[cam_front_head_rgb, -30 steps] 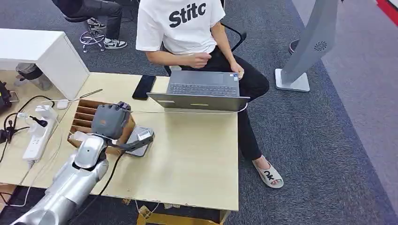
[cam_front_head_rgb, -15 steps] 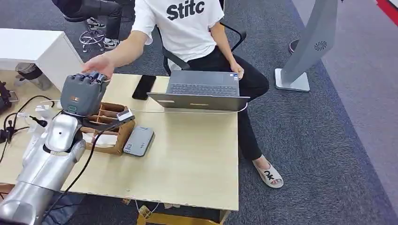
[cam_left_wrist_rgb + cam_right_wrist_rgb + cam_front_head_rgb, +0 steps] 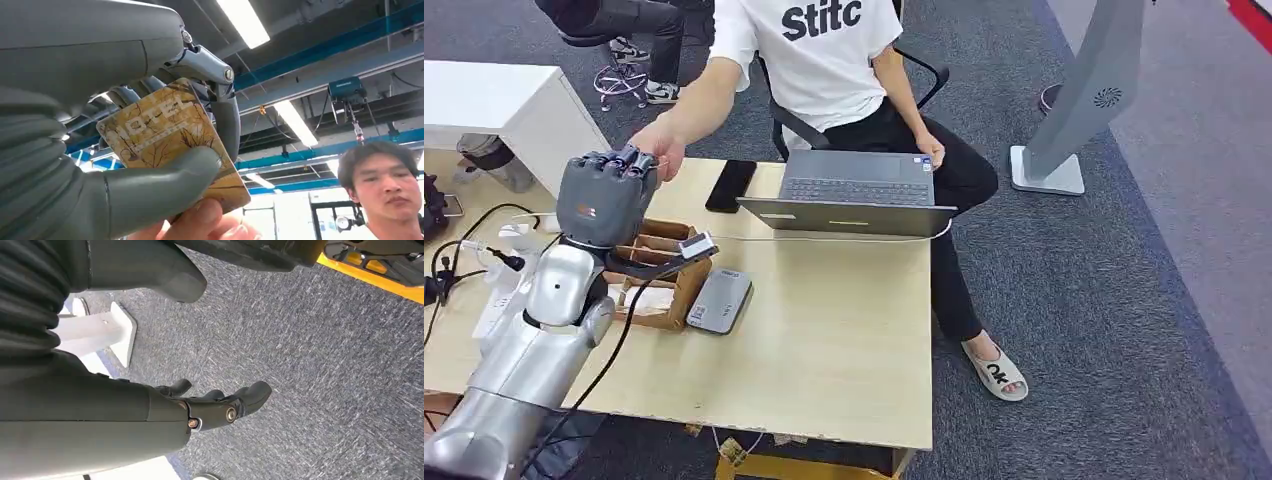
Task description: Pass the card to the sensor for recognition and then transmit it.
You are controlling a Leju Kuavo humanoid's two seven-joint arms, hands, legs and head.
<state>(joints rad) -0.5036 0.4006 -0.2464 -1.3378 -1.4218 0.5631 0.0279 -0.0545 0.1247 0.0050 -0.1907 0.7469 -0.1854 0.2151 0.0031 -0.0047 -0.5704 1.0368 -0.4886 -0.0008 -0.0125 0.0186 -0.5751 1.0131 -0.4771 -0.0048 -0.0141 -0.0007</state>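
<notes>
Left hand [image 3: 602, 195]: raised above the bench [image 3: 844, 330], thumb and fingers clamped on a gold hotel key card [image 3: 170, 145]. A person's hand [image 3: 662, 148] touches the card's far edge. Card reader [image 3: 720, 300]: flat on the bench beside a cardboard organiser [image 3: 664, 275]. Right hand [image 3: 220, 402]: hanging over carpet, fingers apart, holding nothing.

Gold "HOTEL" card [image 3: 170, 135], held aloft

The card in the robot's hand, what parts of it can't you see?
- Card, left wrist view: the left hand's thumb crosses its middle; a person's fingers cover its lower edge.
- Card's print beyond the large "HOTEL": too small to read.
- Head view: the card is hidden behind the raised hand.
</notes>
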